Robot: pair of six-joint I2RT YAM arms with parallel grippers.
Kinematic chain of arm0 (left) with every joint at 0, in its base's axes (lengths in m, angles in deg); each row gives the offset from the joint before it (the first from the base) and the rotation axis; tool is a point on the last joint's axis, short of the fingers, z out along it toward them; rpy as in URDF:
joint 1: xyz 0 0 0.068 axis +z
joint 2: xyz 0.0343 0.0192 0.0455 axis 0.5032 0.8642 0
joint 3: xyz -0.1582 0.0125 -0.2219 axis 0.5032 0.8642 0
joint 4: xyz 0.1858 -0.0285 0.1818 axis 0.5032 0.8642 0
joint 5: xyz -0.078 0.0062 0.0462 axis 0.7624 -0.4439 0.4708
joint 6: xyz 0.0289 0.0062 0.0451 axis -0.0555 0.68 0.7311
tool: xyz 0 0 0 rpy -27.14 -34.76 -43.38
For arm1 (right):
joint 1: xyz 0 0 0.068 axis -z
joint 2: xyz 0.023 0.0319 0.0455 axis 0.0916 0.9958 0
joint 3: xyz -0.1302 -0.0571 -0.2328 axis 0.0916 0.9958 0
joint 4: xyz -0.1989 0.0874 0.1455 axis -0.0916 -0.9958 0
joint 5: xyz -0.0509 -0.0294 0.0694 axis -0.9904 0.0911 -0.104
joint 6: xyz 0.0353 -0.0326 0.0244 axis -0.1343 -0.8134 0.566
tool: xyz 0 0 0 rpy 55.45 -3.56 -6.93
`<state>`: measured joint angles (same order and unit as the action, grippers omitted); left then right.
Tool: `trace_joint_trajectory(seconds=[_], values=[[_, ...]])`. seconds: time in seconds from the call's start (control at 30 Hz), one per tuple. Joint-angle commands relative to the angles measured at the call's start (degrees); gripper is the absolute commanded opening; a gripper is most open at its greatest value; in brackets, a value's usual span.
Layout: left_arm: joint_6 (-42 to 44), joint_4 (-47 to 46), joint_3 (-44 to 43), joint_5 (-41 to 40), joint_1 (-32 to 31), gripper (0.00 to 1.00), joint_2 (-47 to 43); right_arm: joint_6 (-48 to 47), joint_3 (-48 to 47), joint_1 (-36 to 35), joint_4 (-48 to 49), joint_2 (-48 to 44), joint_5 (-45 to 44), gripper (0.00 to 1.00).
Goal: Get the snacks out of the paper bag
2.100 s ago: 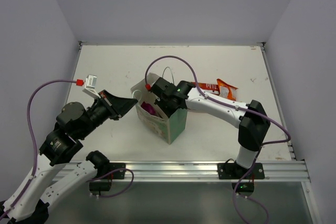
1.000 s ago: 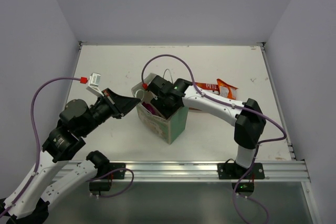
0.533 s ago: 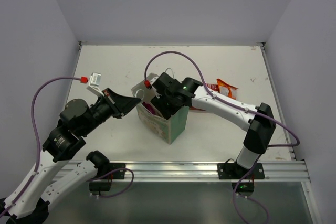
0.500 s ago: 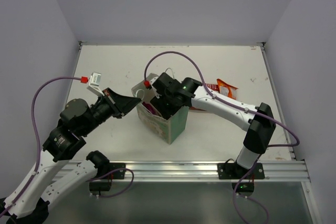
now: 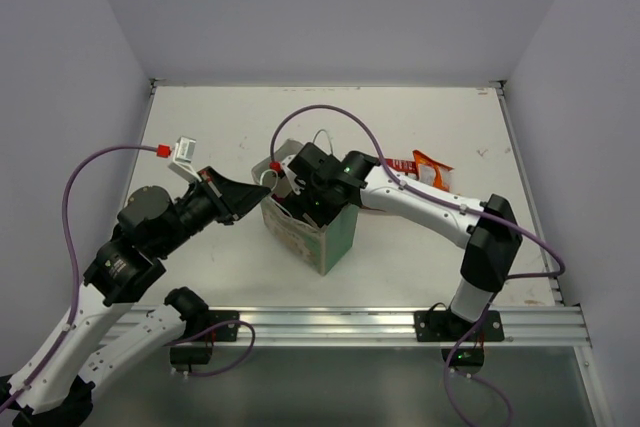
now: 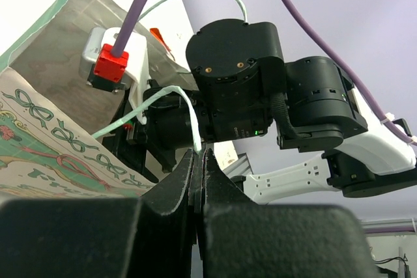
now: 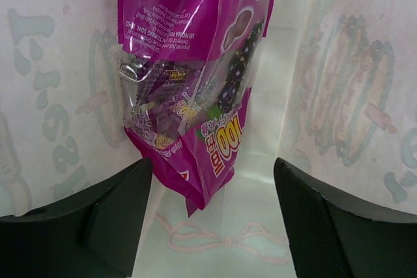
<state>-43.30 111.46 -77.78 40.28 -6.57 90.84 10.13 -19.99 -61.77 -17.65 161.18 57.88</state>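
Note:
The paper bag [image 5: 338, 237] stands upright at mid-table, mint-green side toward the right. My left gripper [image 5: 258, 190] is at its left rim, shut on a thin string handle [image 6: 186, 105] that runs into the pinched jaws of the left gripper [image 6: 199, 155]. My right gripper [image 5: 300, 203] reaches down into the bag's mouth. In the right wrist view the right gripper [image 7: 212, 226] is open, its fingers [image 7: 98, 219] wide apart below a magenta snack packet [image 7: 189, 76] that leans on the bag's inner wall [image 7: 352, 102]. A red-and-white packet [image 5: 400, 164] and an orange packet [image 5: 436, 168] lie on the table.
The white table [image 5: 200, 127] is walled at the back and both sides. The right arm's forearm [image 5: 420, 202] crosses over the two loose packets. A metal rail [image 5: 350, 325] runs along the near edge. Purple cables loop above both arms.
The right gripper has opened wider and risen a little in the bag. The left gripper has kept its hold on the handle, nearly still.

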Motion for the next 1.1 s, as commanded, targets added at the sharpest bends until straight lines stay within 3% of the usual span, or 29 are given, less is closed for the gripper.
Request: trace_joint_trajectory(seconds=[0.0,0.5,1.07], values=[[1.16,-2.60,-1.92,1.23,-0.23,0.00,0.45,-1.67,-0.35,-0.18,1.09,0.97,2.09,0.79],[1.07,-2.25,-1.13,1.23,-0.23,0.00,-0.69,-0.61,-2.72,-0.18,1.01,4.66,-1.33,0.80],[0.99,-2.25,-0.60,1.14,-0.23,0.00,-1.13,-1.40,-4.04,-0.18,0.48,6.69,0.95,0.81]])
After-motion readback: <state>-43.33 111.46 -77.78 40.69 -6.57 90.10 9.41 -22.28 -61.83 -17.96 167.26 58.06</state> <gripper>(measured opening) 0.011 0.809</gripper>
